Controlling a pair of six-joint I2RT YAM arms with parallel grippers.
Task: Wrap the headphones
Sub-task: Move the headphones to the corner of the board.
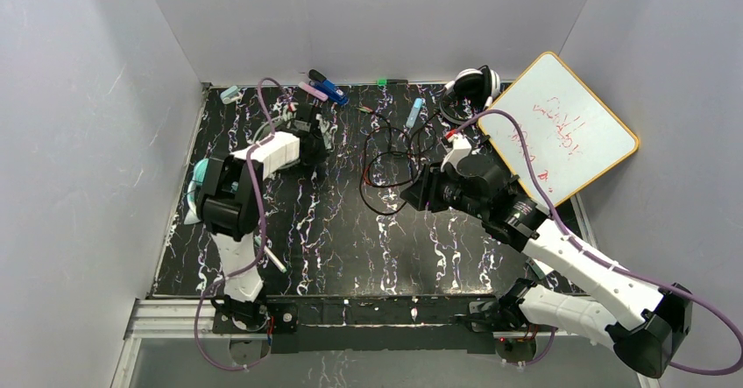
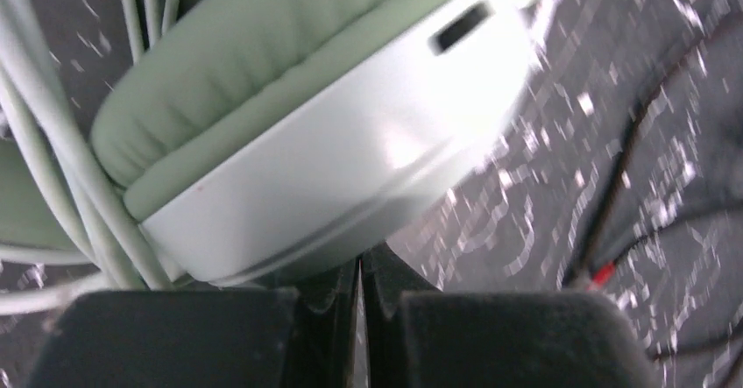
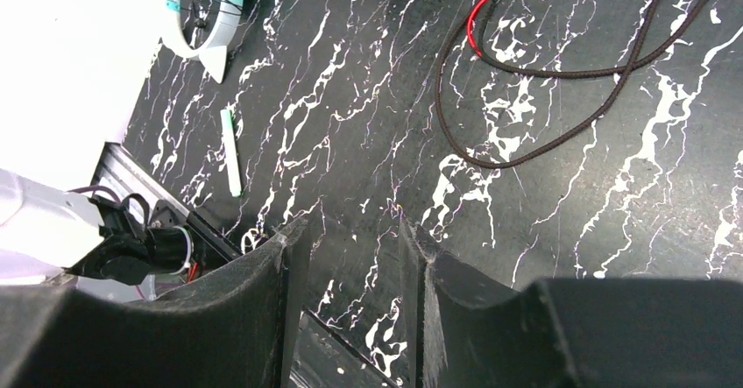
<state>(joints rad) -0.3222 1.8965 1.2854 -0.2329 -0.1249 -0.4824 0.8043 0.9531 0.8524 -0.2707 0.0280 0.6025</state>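
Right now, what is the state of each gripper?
Left gripper: closed, gripping nothing that can be seen.
Right gripper: open, holding nothing.

Light in the overhead view is even and diffuse, probably from above. The pale walls (image 1: 79, 143) read flat grey, and shadows on the black marbled table (image 1: 350, 248) are soft. The whiteboard (image 1: 561, 134) is bright without glare. Of the 3 views, the left wrist is the poorest: the mint-green ear cup (image 2: 333, 151) looms out of focus with a sheen on its shell, and the table beside it smears. The right wrist view is sharp, though its upper-left corner burns out to white.
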